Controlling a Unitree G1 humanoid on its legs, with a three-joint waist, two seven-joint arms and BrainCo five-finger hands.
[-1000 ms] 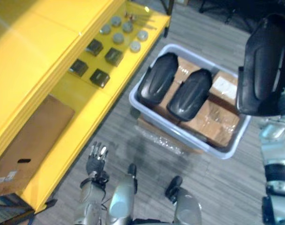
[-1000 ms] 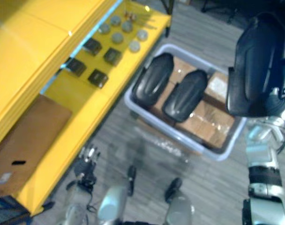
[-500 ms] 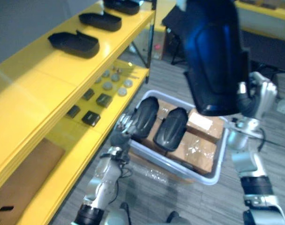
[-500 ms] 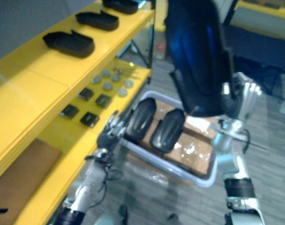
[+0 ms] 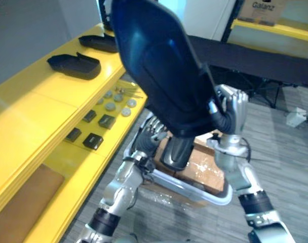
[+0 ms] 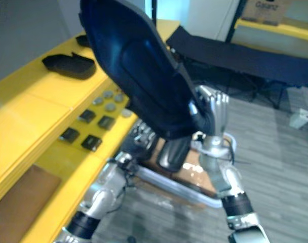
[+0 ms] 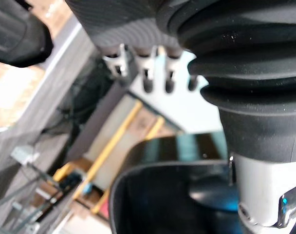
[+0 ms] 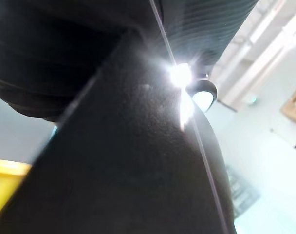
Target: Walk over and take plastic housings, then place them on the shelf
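- One black plastic housing (image 5: 159, 76) is held high by the right hand (image 5: 231, 107), its fingers curled round the lower edge. Over the last second it has been swung from well off the yellow shelf (image 5: 37, 109) to just beside the shelf's top level.
- Brought up from low by the shelf's front edge, the left hand (image 5: 153, 132) is now placed beneath the carried housing. Its fingers are loose and nearly straight, with nothing gripped; whether contact is made cannot be told.
- Just off the shelf's front the grey bin (image 5: 192, 187) is seen, with two spare housings (image 5: 175, 151) left inside on cardboard boxes (image 5: 207, 162).
- Farther along the shelf's top level, revealed now that the head view has been lifted, a placed housing (image 5: 73, 66) is laid flat, and a second placed housing (image 5: 98, 43) beyond it.
- The carry is judged nearly done, with only the set-down on bare shelf top remaining.
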